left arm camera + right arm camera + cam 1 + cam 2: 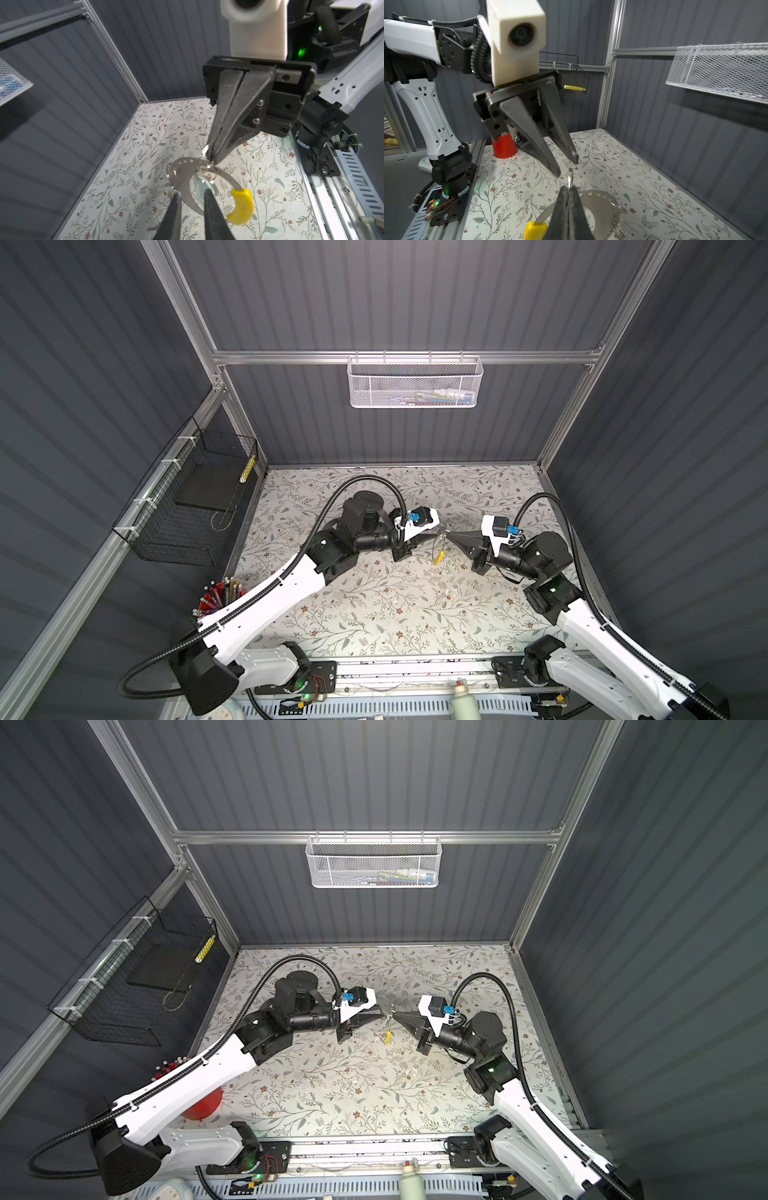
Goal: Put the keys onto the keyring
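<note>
The keyring [187, 187] is a silvery ridged band with a yellow segment [241, 207], and it hangs in the air above the mat. My right gripper [568, 192] is shut on a thin silvery key [570, 176] seen edge-on at the band's top, and the loop hangs from this grip. Small rings with keys [171, 176] cluster on the band, and a pale round piece [202, 182] hangs inside the loop. My left gripper [192, 192] is open just in front of the loop, with nothing between its fingers. In both top views the left gripper [435, 535] and right gripper [451, 536] meet tip to tip over the keyring [387, 1036].
A red cup of pens [216, 597] stands at the front left. A black wire basket [195, 506] hangs on the left wall and a white mesh basket [415, 383] on the back rail. A pale bottle [461, 697] lies on the front rail.
</note>
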Controlling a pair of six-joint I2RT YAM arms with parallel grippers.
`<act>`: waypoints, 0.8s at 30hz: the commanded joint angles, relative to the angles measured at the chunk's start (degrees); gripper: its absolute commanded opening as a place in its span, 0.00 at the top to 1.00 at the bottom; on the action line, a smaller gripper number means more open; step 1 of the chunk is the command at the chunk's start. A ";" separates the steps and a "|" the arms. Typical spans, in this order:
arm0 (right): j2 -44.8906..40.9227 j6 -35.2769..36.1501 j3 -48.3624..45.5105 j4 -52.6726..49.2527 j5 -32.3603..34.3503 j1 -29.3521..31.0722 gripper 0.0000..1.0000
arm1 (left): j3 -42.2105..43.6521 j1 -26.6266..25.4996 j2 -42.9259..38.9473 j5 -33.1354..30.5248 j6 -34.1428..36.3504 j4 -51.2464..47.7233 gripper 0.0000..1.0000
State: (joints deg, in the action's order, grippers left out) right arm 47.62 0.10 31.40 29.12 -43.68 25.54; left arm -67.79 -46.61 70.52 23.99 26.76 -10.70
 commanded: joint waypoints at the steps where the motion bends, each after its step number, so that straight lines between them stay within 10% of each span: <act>1: -0.38 0.42 -0.19 2.14 -2.27 0.09 1.00 | -0.96 0.69 -0.19 1.99 1.36 -0.90 0.78; 24: 1.09 -1.07 0.96 3.71 -6.41 0.20 1.00 | -2.46 0.64 4.62 14.52 -2.42 1.93 0.84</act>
State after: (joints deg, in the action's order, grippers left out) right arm 48.66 -0.05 31.40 30.11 -48.77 25.54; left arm -68.42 -45.98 74.52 36.71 24.80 -9.28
